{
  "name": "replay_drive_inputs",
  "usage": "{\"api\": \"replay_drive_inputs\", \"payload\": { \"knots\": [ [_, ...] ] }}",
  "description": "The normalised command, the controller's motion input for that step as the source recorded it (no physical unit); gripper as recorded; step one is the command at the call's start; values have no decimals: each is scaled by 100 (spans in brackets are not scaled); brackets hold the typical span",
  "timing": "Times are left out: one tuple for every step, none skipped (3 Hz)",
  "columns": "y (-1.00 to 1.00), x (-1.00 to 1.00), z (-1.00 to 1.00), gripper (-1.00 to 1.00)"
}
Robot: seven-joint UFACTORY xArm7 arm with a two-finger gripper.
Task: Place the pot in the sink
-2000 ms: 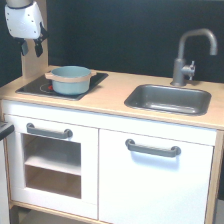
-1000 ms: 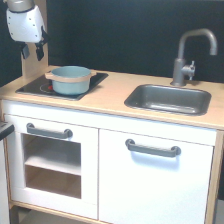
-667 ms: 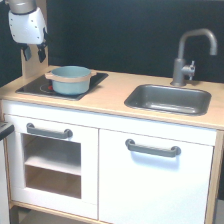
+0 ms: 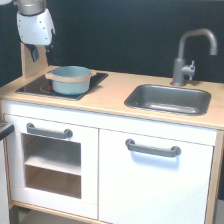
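**Ana:** Dark wall behind, pale wood countertop point(image 4: 112, 97) in front, and a toy kitchen set for the pot job. Starting at the exterior view's left, the claw point(image 4: 34, 51) hangs high above the back corner of the stovetop point(image 4: 60, 86), under that white housing.

**Ben:** Has it moved?

**Ana:** Barely. Over the last two seconds it has drifted a touch toward the exterior view's right and perhaps slightly lower. Nothing else has shifted at all.

**Ben:** Fingers?

**Ana:** Dark, small, pointing down. Whether they're spread or pinched together can't be told from here. Nothing is between them, that much shows.

**Ben:** And the pot?

**Ana:** The pot point(image 4: 70, 80) sits upright on the stovetop, below the claw and a little to its right in this view, well apart from it. No contact yet.

**Ben:** So the approach is only beginning.

**Ana:** That's the reading. The small drift suggests the arm is lining up over the rim, with the whole descent and grasp ahead of it.

**Ben:** Further along?

**Ana:** Far to the claw's right, across bare countertop, the sink point(image 4: 170, 100) lies recessed and looks unoccupied, with the faucet point(image 4: 187, 57) rising behind it.

**Ben:** A hazard?

**Ana:** Probably that spout, arching over the basin's back edge, when the carry comes across.
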Motion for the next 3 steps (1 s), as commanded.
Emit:
{"api": "replay_drive_inputs", "payload": {
  "knots": [
    [50,76,-8,100],
    [37,-20,-96,100],
    [35,-30,-96,100]
  ]
}}
